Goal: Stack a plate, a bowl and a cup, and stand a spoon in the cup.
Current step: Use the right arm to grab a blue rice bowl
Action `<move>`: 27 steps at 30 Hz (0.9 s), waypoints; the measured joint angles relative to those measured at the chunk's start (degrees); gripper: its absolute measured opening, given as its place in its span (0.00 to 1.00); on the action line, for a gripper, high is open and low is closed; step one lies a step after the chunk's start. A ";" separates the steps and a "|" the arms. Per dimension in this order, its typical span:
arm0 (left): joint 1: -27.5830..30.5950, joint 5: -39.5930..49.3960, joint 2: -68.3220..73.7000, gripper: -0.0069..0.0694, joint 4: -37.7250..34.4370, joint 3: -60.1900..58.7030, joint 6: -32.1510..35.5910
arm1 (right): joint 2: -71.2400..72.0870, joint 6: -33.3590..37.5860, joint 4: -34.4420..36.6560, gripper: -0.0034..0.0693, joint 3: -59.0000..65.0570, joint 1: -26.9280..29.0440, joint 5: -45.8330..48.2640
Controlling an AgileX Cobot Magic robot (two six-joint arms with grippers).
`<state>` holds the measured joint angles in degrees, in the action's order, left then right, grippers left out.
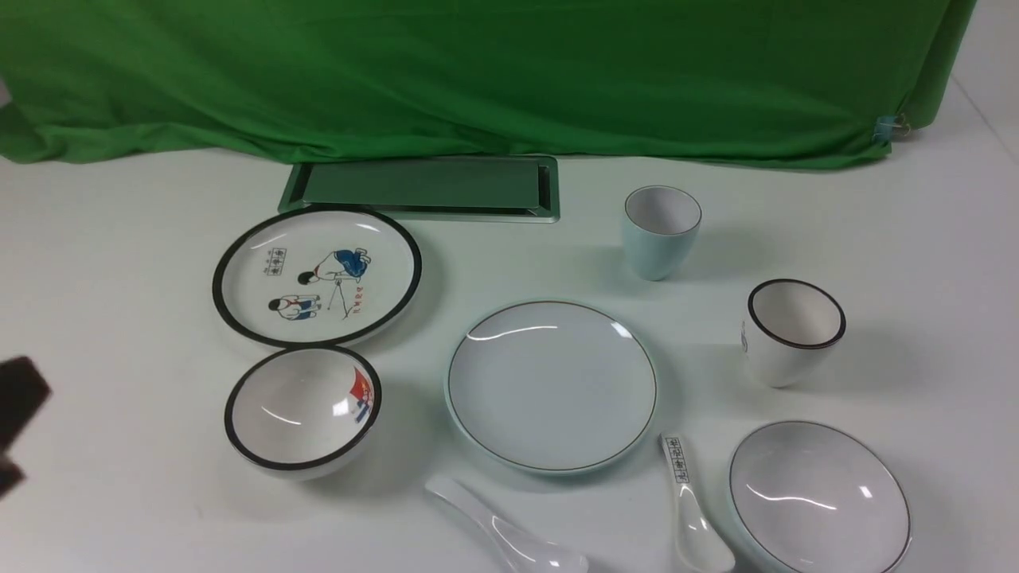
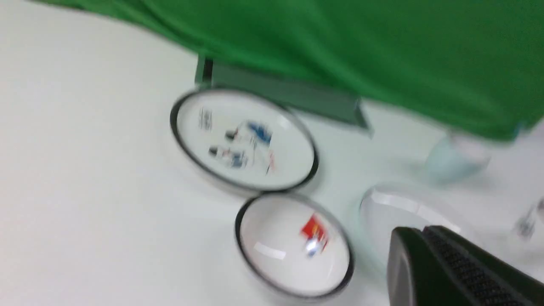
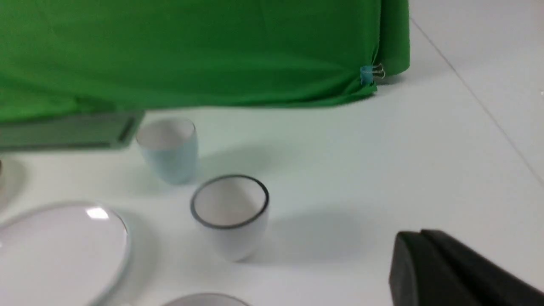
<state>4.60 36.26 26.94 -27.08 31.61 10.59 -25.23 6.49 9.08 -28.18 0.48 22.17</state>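
The plain pale plate (image 1: 551,386) lies mid-table. The plain shallow bowl (image 1: 820,497) sits at the front right. The pale blue cup (image 1: 661,231) stands upright behind the plate. The plain white spoon (image 1: 509,541) lies in front of the plate. My left gripper (image 1: 20,406) is at the far left edge, apart from all of them. In the blurred left wrist view it (image 2: 420,231) is shut and empty, with the plate (image 2: 408,208) and cup (image 2: 457,159) beyond. My right gripper (image 3: 418,233) is shut and empty, to the side of the cup (image 3: 170,148); it is out of the front view.
A black-rimmed cartoon plate (image 1: 316,274) and black-rimmed bowl (image 1: 302,410) sit at the left. A black-rimmed white cup (image 1: 792,330) stands at the right. A spoon with printed characters (image 1: 691,509) lies between plate and bowl. A metal hatch (image 1: 422,187) and green cloth (image 1: 478,72) lie behind.
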 joint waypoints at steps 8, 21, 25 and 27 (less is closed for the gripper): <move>-4.18 27.10 22.77 0.05 7.32 20.47 10.81 | -23.89 8.21 -0.06 0.06 -16.38 -9.34 22.07; -30.12 21.08 37.38 0.05 16.23 27.84 8.51 | -51.72 5.71 -1.23 0.60 -18.20 -12.72 19.97; -33.31 18.94 41.07 0.05 17.00 27.89 7.95 | -56.87 3.95 -1.63 0.71 -18.20 -11.04 16.40; -33.85 17.78 42.15 0.05 17.08 27.89 7.91 | -58.69 3.55 -1.63 0.72 -18.20 -10.85 15.54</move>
<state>-29.24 54.04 69.09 -10.01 59.50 18.50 -83.92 10.04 7.46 -46.38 -10.38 37.72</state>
